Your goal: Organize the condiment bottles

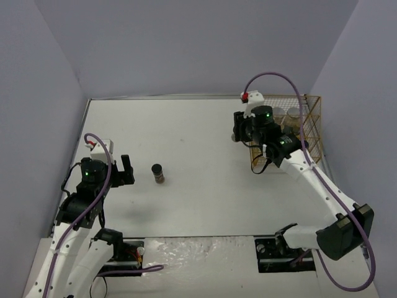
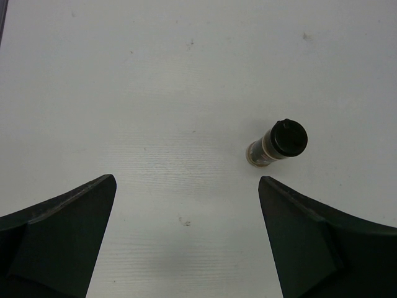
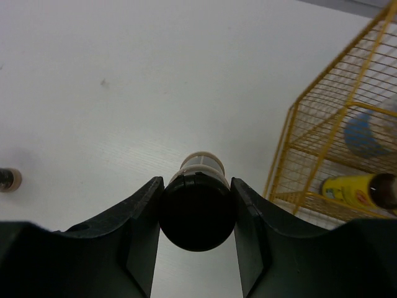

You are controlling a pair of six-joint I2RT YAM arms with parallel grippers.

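Overhead: holding left hand (image 1: 126, 169) spread, at 9 o'clock of loose jar (image 1: 159, 173) standing on bench (image 1: 186, 124). Left wrist: viewing that jar at 1 o'clock, untouched. Right wrist: pinching dark jar (image 3: 197, 217) with right hand (image 3: 197, 183), basket (image 3: 322, 133) at 3 o'clock.

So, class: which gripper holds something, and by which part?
The right gripper holds a small jar by its black lid; the left gripper is open and empty.
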